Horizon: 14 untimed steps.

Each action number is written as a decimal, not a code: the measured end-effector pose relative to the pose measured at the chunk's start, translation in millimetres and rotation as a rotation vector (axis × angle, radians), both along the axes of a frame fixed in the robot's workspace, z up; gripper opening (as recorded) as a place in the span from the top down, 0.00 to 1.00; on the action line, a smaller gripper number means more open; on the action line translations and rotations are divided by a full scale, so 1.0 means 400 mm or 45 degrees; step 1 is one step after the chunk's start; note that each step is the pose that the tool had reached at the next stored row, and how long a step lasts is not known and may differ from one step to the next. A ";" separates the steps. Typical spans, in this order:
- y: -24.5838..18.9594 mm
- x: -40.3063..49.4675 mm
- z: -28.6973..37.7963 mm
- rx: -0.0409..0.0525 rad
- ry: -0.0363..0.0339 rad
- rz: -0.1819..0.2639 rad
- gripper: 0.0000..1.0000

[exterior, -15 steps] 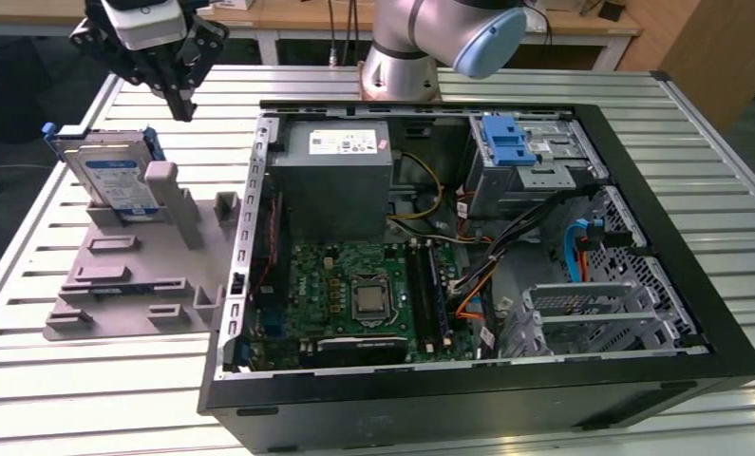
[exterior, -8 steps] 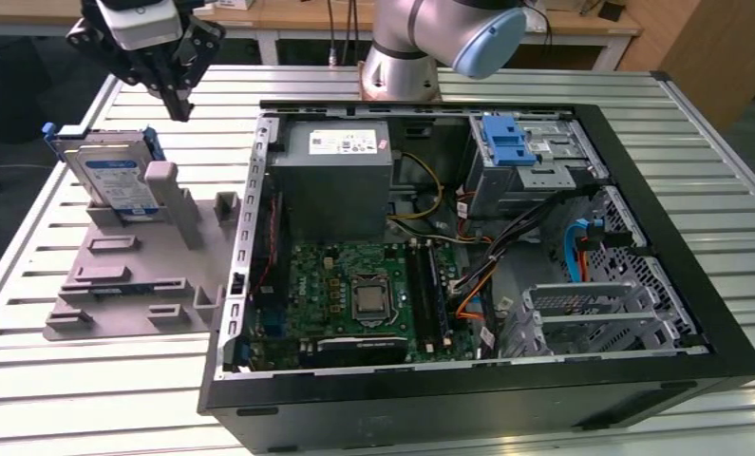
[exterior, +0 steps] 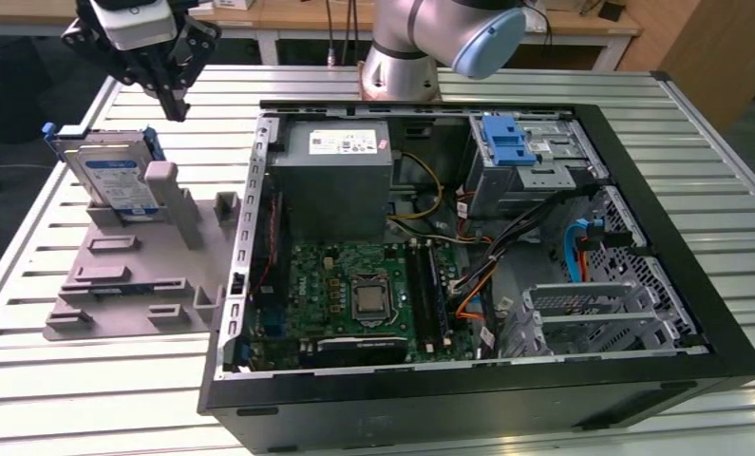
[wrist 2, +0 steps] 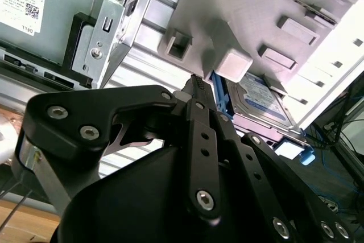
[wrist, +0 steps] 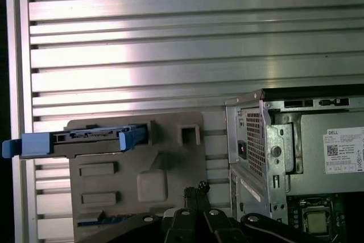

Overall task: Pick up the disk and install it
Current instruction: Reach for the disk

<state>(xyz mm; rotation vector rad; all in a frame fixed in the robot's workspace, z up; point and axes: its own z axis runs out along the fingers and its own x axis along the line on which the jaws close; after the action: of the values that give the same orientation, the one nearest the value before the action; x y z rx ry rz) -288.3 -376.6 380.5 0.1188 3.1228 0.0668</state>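
Closed claw [exterior: 175,112] hangs clear of upright disk [exterior: 108,177].

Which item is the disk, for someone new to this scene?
Left of the open computer case in the exterior view lies a grey fixture plate. The disk stands on edge at its far end. Unlike the plate's grey blocks, it has a blue frame.

I see the disk [exterior: 108,176] standing on edge and tilted back in a grey holder [exterior: 130,285] on the tabletop [exterior: 85,399], at the exterior view's left. It is flat, rectangular and silver, with a white-and-blue label on its face and a blue carrier bracket framing it.
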 end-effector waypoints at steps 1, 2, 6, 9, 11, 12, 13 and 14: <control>0.000 -0.001 0.000 0.000 0.0001 0.000 0.89; 0.000 -0.003 0.000 0.000 0.0001 0.000 0.89; 0.001 -0.008 -0.001 0.000 0.0003 0.000 0.89; 0.001 -0.011 -0.001 0.000 0.0004 0.000 0.89; 0.001 -0.014 -0.001 0.000 0.0005 0.000 0.89; 0.002 -0.015 -0.001 0.000 0.0005 0.000 0.89; 0.002 -0.016 -0.002 0.000 0.0006 0.000 0.89; 0.002 -0.017 -0.002 0.000 0.0006 0.000 0.89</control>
<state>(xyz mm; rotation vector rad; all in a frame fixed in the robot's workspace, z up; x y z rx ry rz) -295.2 -376.0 379.8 0.1187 3.1233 0.0669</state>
